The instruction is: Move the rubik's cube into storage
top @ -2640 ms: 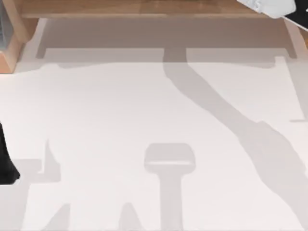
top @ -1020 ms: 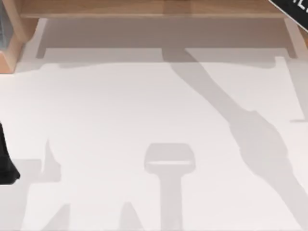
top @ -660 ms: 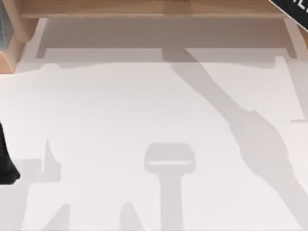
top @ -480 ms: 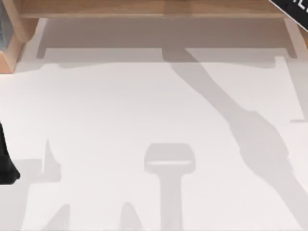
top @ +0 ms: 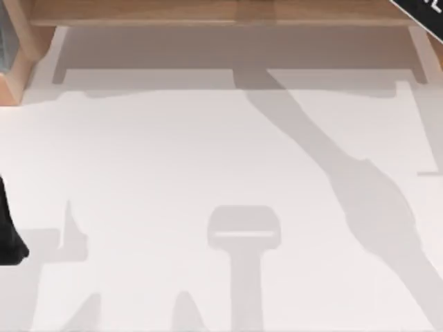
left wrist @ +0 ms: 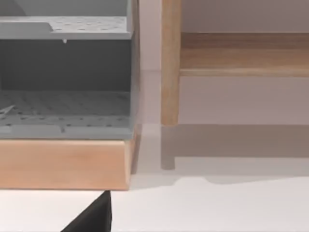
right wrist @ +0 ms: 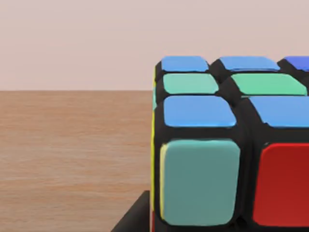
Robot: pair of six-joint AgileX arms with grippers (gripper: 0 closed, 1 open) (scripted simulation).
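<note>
The rubik's cube (right wrist: 227,145) is being carried above a wooden shelf (right wrist: 72,145), seemingly clamped in the right end effector; release into storage is judged outstanding.

Rubik's cube (right wrist: 227,145), blue, green, teal and red stickers showing, sits upright on wood

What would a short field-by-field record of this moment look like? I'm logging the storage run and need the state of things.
cube: rubik's cube close before the right wrist camera, over a wooden surface
cube faces seen: blue, green, teal and red tiles
right arm: at the top view's upper right corner
left arm: at the top view's left edge
storage: grey shelf unit on a wooden base, seen from the left wrist
table: white table, with arm shadows on it
grip on the cube: cannot tell
</note>
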